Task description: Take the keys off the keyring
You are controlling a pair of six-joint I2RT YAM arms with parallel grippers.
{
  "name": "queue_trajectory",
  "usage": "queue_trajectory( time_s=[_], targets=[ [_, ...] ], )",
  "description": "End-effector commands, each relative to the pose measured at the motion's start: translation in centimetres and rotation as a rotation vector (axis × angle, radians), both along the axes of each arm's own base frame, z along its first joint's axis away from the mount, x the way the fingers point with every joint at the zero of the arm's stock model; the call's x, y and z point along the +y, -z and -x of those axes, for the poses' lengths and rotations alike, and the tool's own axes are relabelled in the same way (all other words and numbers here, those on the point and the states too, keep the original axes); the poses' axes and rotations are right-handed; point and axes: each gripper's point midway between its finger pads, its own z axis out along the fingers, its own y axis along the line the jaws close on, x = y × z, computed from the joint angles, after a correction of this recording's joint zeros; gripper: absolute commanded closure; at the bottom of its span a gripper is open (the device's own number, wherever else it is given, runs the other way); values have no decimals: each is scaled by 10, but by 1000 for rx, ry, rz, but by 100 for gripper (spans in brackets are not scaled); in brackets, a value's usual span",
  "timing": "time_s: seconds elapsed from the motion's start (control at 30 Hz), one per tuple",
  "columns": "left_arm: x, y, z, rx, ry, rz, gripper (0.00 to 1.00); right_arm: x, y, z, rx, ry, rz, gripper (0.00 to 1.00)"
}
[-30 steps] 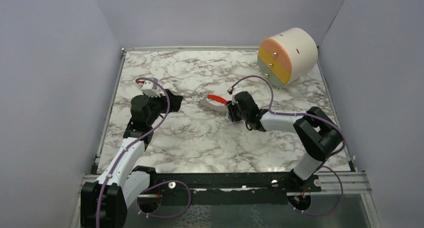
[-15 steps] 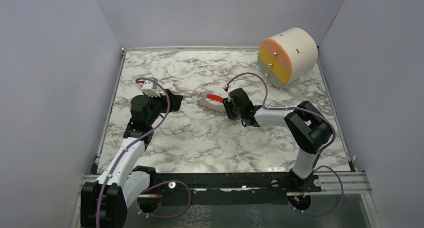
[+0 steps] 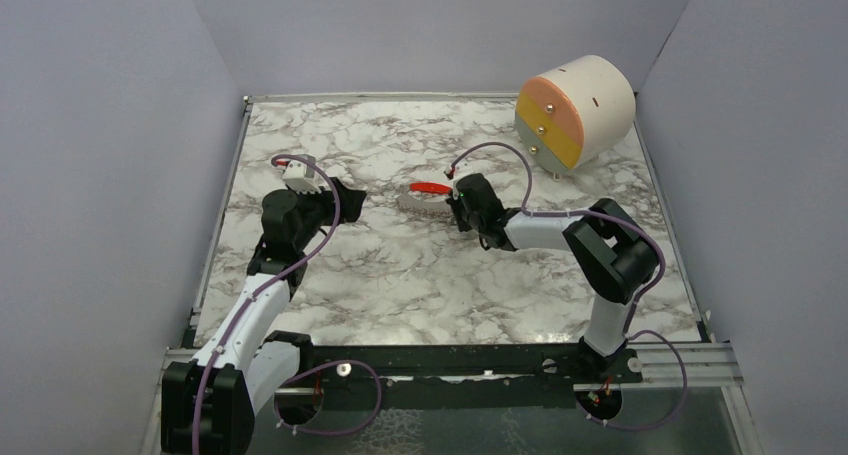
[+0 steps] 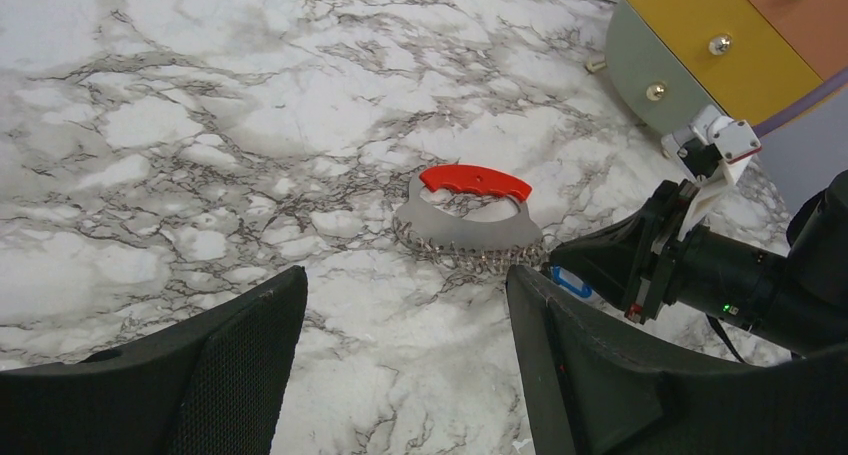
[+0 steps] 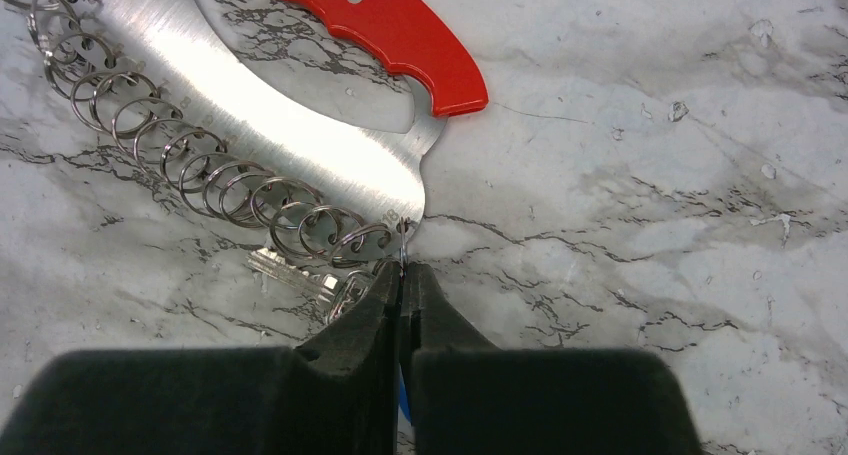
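Note:
The keyring [image 3: 415, 201] is a curved grey metal piece with a red grip [image 3: 432, 188] and a row of several wire rings, lying mid-table. It also shows in the left wrist view [image 4: 465, 220] and the right wrist view [image 5: 260, 125]. The key's silvery blade [image 5: 290, 273] lies just below the rings, and its blue head [image 4: 572, 281] peeks out under the right fingers. My right gripper [image 3: 452, 211] [image 5: 402, 267] is shut, pinching the end ring of the keyring. My left gripper [image 3: 345, 197] [image 4: 400, 315] is open and empty, well left of the keyring.
A white drum [image 3: 575, 110] with orange, yellow and grey-green drawer fronts [image 4: 720, 55] lies at the back right. Purple walls close in the marble table [image 3: 400, 275] on three sides. The right arm's cable [image 3: 500, 155] arcs above the gripper.
My right gripper has moved a little farther away and to the left, and the keyring has shifted and turned with it. The right elbow swung left. The left arm has not moved.

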Motion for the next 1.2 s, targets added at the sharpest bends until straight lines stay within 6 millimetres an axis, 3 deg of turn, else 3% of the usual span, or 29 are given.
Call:
queue_trajectory(
  time_s=[0.0,0.13,0.37,0.67,0.87,1.03,1.1,1.17],
  targets=[
    [-1,-3,-1,-21,14,-1,25,-5,-15,9,-15,-13,6,99],
    [-4,-10,-1,-33,32,11,26,-4,-54,4,-92,-22,23,99],
    [-16,-36,2,-85,94,56,30,6,-143,7,-266,-74,16,99],
    [-34,-93,18,-223,218,124,31,17,-225,48,-428,-313,-99,99],
    [-59,-139,42,-319,403,191,31,21,-256,93,-483,-518,-178,99],
    [-74,-154,59,-379,505,200,32,27,-262,123,-435,-645,-240,99],
    [-81,-155,65,-392,547,198,37,30,-262,132,-421,-677,-266,99],
    [-91,-154,71,-402,599,193,50,32,-261,138,-408,-702,-283,99]
  ],
)
